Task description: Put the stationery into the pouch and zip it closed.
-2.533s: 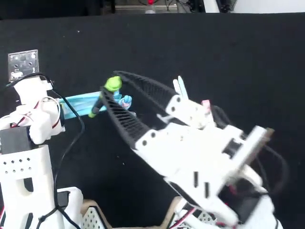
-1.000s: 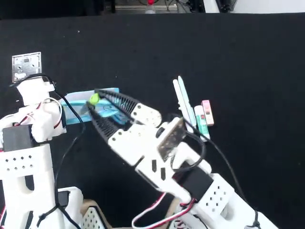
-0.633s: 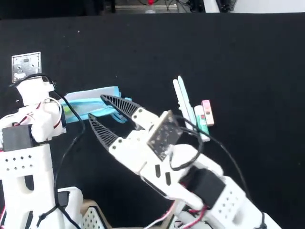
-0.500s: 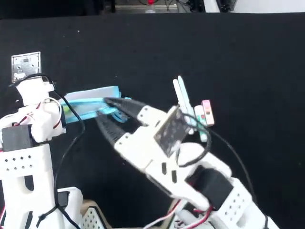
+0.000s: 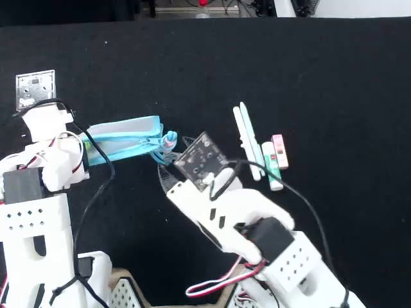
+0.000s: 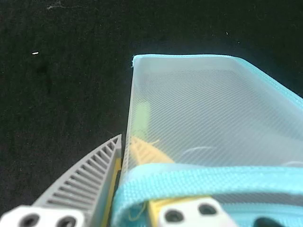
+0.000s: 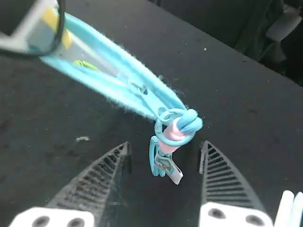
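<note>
The pouch (image 5: pixel 122 142) is held up above the black table (image 5: pixel 308 70), with its long side running across the high view. The left claw (image 6: pixel 120 153) is pinching the pouch's end, shut on its teal edge. Its grey finger (image 6: pixel 87 189) is sitting outside the mesh and its yellow-padded one is showing through the mesh. A green thing (image 6: pixel 140 118) is lying inside the pouch, close to that held end.

At the pouch's other end, the pull (image 7: pixel 174 127) is sticking out with its looped cord and small tag hanging. The right claw (image 7: pixel 165 146) is hovering at that end, spread wide. Its two fingers (image 7: pixel 106 177) are standing on either side of the pull without touching it, and it is gripping nothing.

The pens (image 5: pixel 249 142) are lying outside the pouch, well past its pull end. They are side by side and roughly crosswise to the pouch's length. A marker (image 5: pixel 272 170) is lying just beside the pens, on the side away from the pouch. A pink piece (image 5: pixel 279 152) is lying beside the marker, farther still from the pouch.

The left arm's small camera board (image 5: pixel 35 86) is showing beyond the pouch's held end.
</note>
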Tool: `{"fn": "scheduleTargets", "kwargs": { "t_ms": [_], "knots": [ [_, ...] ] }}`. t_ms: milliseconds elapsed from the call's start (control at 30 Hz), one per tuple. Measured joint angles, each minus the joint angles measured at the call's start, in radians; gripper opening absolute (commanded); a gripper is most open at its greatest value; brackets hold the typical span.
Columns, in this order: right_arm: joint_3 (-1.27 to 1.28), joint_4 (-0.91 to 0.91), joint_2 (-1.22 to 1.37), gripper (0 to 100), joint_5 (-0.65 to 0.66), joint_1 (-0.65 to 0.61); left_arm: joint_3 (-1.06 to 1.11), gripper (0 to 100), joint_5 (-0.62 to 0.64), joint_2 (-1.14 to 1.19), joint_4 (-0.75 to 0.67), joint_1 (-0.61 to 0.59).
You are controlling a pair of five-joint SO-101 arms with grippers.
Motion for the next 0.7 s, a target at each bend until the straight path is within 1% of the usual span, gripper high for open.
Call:
{"fn": "scheduleTargets", "kwargs": {
  "t_ms": [133,233,333,533,600,633,700],
  "knots": [
    [0.12,-0.169,0.0,22.2,0.029,0.011,0.0,3,0.0,0.0,0.0,0.0],
    [0.204,-0.308,0.0,22.2,0.04,0.048,0.0,3,0.0,0.0,0.0,0.0],
    [0.265,-0.41,0.0,22.2,0.04,0.083,0.0,3,0.0,0.0,0.0,0.0],
    [0.304,-0.496,0.0,21.9,0.04,0.08,0.0,3,0.0,0.0,0.0,0.0],
    [0.304,-0.514,0.0,21.7,0.04,0.058,0.0,3,0.0,0.0,0.0,0.0],
    [0.304,-0.52,0.0,20.5,0.04,0.055,0.0,3,0.0,0.0,0.0,0.0],
    [0.304,-0.523,0.0,13.4,0.04,0.054,0.0,3,0.0,0.0,0.0,0.0]
  ]
}}
